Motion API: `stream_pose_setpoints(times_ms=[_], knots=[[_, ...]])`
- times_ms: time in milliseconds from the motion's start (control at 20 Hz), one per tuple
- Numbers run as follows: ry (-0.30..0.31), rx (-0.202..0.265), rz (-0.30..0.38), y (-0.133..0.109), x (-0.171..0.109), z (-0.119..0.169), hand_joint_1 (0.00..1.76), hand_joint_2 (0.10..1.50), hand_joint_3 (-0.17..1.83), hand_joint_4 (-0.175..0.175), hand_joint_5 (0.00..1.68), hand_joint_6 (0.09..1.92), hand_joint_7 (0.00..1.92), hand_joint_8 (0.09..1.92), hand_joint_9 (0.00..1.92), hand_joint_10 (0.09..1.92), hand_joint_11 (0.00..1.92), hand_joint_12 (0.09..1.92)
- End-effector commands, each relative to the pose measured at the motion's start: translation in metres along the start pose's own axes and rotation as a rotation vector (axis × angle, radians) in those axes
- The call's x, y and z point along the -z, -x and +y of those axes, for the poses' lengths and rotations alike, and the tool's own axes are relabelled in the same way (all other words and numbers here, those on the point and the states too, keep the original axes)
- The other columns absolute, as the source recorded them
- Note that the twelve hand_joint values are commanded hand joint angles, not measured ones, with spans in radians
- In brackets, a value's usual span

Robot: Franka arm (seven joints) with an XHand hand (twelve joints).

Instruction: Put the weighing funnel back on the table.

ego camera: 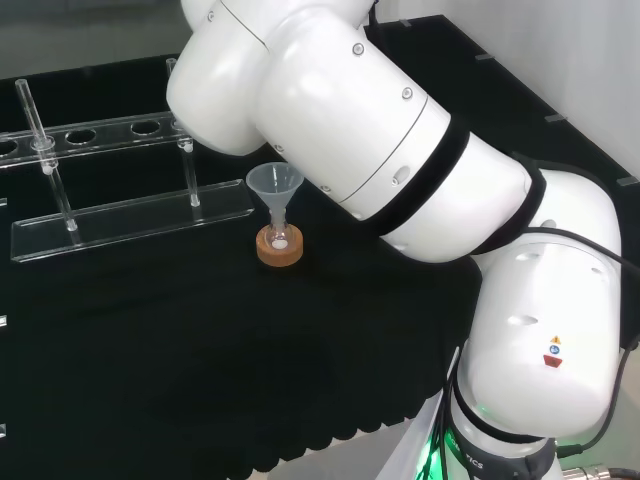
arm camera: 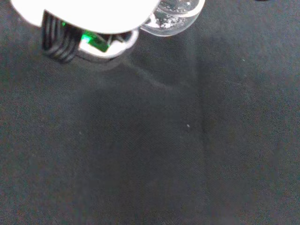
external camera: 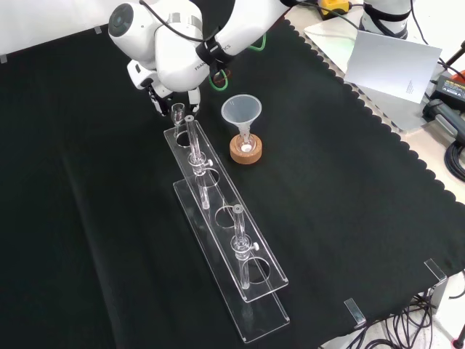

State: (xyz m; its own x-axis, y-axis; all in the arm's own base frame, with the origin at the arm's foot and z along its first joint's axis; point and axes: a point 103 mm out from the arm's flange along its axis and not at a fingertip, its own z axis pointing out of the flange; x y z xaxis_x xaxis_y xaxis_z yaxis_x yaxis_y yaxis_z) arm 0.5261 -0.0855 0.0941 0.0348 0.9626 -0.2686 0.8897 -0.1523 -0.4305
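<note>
In the front view the hand [external camera: 161,93] hangs under the arm's white link at the far end of the clear rack [external camera: 218,211], low over the cloth. A small clear piece, the weighing funnel [external camera: 176,111], sticks out of its dark curled fingers just above the cloth. The wrist view shows a blurred white part of the hand [arm camera: 89,14] and beside it the weighing funnel's clear rounded body [arm camera: 174,18] with white specks inside, over bare black cloth. In the head view the arm's links hide the hand.
The big funnel [external camera: 241,110] [ego camera: 275,185] stands in a small flask on a cork ring [external camera: 245,150] [ego camera: 279,247], right of the hand in the front view. The rack [ego camera: 130,215] carries upright glass tubes [external camera: 193,142]. Papers and cables lie beyond the cloth's scalloped right edge [external camera: 378,116].
</note>
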Motion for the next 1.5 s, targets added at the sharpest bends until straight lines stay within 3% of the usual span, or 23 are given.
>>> stream_pose_setpoints(times_ms=[50, 500, 750, 850, 1000, 1250, 1500], knots=[[0.022, 0.001, 0.012, -0.001, -0.004, 0.005, 1.16, 0.63, 0.57, 0.175, 1.59, 0.09, 1.16, 0.48, 1.49, 0.09, 1.23, 0.74], [0.017, 0.017, -0.02, -0.014, -0.003, 0.006, 1.16, 0.65, 0.54, 0.175, 1.58, 0.09, 1.13, 0.49, 1.48, 0.09, 1.22, 0.75], [0.008, 0.016, -0.022, -0.015, -0.001, 0.005, 1.13, 0.85, 0.18, 0.175, 1.52, 0.09, 0.83, 0.71, 1.38, 0.09, 1.07, 0.84], [0.005, 0.012, -0.028, -0.016, 0.0, 0.004, 1.08, 0.87, 0.09, 0.084, 1.35, 0.09, 0.72, 0.75, 1.31, 0.09, 0.97, 0.91], [-0.001, 0.005, -0.027, -0.015, 0.004, 0.002, 1.03, 0.85, 0.07, 0.016, 1.15, 0.09, 0.59, 0.76, 1.19, 0.09, 0.81, 1.0], [-0.018, -0.007, -0.024, -0.014, 0.006, -0.003, 0.98, 0.82, 0.13, -0.028, 0.68, 0.09, 0.34, 0.74, 0.93, 0.09, 0.53, 1.19], [-0.023, -0.004, -0.038, -0.015, 0.006, -0.011, 0.95, 0.77, 0.21, -0.035, 0.52, 0.09, 0.19, 0.73, 0.78, 0.09, 0.38, 1.28]])
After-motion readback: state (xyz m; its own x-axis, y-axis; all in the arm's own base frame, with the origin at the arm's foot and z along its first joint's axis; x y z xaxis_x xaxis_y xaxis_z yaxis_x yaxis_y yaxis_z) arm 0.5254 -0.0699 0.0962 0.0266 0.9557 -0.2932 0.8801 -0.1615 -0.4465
